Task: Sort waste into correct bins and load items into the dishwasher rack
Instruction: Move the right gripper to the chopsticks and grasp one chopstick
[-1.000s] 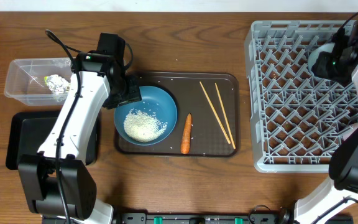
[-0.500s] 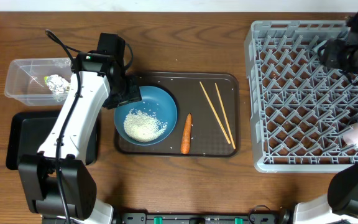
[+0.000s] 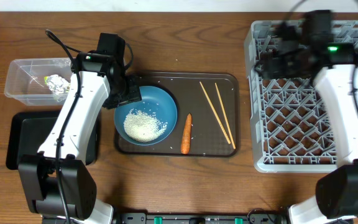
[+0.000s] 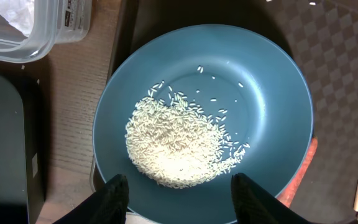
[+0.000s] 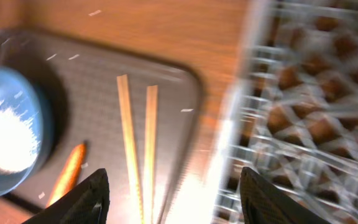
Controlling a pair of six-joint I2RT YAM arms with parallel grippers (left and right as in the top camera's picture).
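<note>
The right gripper (image 5: 173, 186) is brought left across the rack (image 3: 284, 124), jaws parted, empty; the left gripper (image 4: 178, 180) is kept parted over the bowl (image 4: 278, 93). Chopsticks (image 3: 217, 116) are laid far-left to near-right.

Dishwasher rack (image 5: 316, 93) blurred; left arm (image 3: 73, 118) covers black tray (image 3: 23, 142)

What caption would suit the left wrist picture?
Left end effector, open, above a blue bowl holding white rice.

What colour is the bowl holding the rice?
Blue. The bowl shows best in the left wrist view.
</note>
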